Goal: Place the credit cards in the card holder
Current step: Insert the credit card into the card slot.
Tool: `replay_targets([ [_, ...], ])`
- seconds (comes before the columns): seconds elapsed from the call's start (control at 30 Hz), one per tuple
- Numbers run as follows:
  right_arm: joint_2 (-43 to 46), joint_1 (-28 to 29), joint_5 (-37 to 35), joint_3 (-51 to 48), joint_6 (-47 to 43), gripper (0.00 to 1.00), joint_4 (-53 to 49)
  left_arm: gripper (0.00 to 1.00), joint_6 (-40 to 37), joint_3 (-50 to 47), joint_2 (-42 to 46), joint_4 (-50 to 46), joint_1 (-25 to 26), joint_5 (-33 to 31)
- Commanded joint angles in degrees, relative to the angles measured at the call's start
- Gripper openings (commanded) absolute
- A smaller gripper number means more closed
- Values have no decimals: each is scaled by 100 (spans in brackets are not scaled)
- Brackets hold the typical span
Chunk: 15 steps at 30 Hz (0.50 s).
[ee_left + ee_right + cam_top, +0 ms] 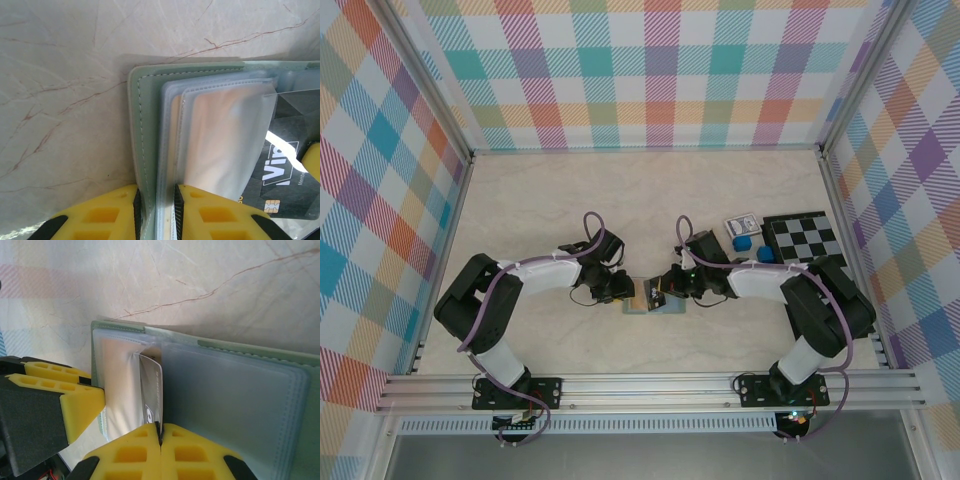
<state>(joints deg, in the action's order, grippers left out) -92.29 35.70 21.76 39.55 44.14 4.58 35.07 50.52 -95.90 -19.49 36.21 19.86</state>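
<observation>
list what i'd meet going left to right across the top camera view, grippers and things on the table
left gripper → right gripper → playing-card pack → checkerboard

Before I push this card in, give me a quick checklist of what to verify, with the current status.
1. Grip of left tool on card holder edge: ok.
2. Grip of right tool on dark card: ok, shut on it.
3. Card's leading edge at the clear sleeve mouth: ok, appears started.
4. How deep the card sits: cannot tell.
5. Holder lying open on the table: ok.
6. Tools apart, not touching: ok, though close.
</observation>
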Motion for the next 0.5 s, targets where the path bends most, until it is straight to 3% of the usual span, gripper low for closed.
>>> replay_targets([
  [0.0,59,-2,-445,-187,-10,4,-53,24,-56,10,-186,-195,97,-70],
  [0.47,78,-37,-479,-410,147,5,278,23,-19,-9,-245,-103,106,18],
])
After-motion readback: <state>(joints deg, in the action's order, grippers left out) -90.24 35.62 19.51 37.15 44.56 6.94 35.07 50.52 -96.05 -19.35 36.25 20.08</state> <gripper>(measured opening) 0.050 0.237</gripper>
